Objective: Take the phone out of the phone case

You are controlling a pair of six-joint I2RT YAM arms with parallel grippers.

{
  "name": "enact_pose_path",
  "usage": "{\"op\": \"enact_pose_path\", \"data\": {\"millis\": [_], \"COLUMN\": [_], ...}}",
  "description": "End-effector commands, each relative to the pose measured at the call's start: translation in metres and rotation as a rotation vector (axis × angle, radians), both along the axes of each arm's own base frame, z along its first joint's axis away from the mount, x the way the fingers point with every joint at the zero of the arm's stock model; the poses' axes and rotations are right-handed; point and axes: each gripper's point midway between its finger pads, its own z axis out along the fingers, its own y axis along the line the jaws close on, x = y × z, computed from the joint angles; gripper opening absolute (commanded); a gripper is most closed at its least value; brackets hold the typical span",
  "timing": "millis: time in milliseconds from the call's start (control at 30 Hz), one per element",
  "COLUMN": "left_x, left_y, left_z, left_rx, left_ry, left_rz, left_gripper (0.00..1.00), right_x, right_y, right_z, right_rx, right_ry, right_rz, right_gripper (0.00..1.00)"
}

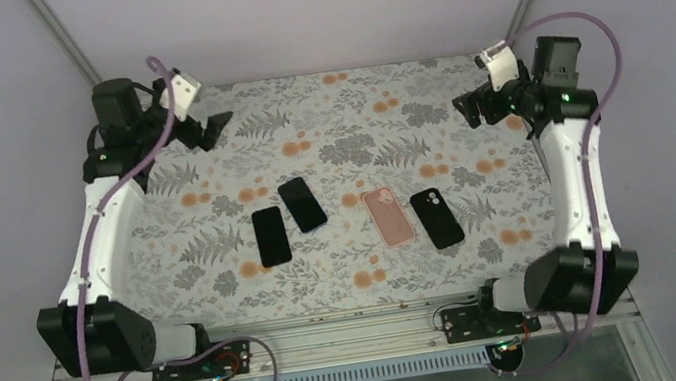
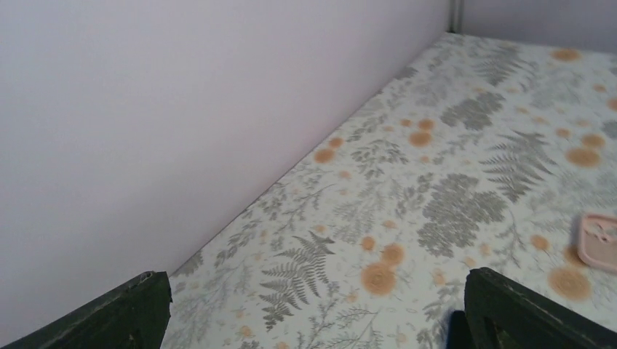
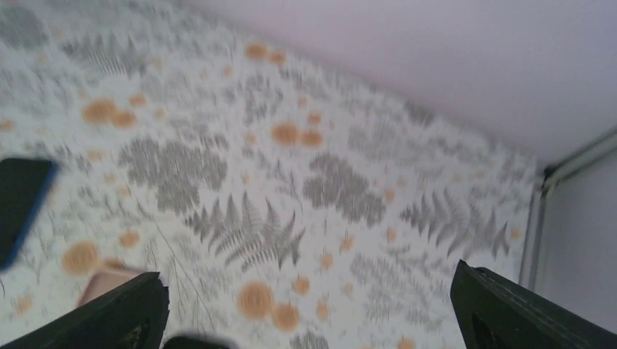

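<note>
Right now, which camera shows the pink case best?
The top view. The whole pink case lies flat there. The left wrist view catches only one corner at its right edge. The right wrist view shows just a blurred pinkish bit near the bottom, probably the same case.

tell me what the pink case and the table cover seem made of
Pink case: likely silicone or soft plastic, matte, with an even colour and no glare. Table cover: printed fabric or vinyl, matte, given its flat fern-and-flower pattern.
</note>
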Motion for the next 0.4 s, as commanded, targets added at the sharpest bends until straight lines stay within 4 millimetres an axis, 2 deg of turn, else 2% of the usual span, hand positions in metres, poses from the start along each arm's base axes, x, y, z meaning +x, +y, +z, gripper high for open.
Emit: {"op": "enact_pose_path", "data": {"millis": [0, 133, 233, 300, 367], "left_x": [0.016, 0.019, 0.018, 0.014, 0.012], "left_y": [0.017, 0.034, 0.051, 0.054, 0.055], "left_z": [0.013, 0.009, 0.007, 0.004, 0.001], "left_rx": [-0.182, -0.135, -0.106, -0.105, -0.115], "left_ry": [0.082, 0.077, 0.055, 0.052, 0.051], "left_rz": [0.017, 0.095, 0.181, 0.188, 0.191], "left_gripper": [1.0, 1.0, 1.0, 1.0, 1.0], "right_x": [0.006, 0.002, 0.0, -0.001, -0.002], "right_y": [0.017, 0.01, 0.005, 0.008, 0.009], "right_z": [0.054, 0.044, 0.028, 0.02, 0.022], "right_rx": [0.143, 0.142, 0.114, 0.118, 0.135], "right_ry": [-0.297, -0.357, -0.349, -0.341, -0.353], "right_rz": [-0.016, -0.074, -0.094, -0.076, -0.076], "right_gripper": [1.0, 1.0, 1.0, 1.0, 1.0]}}
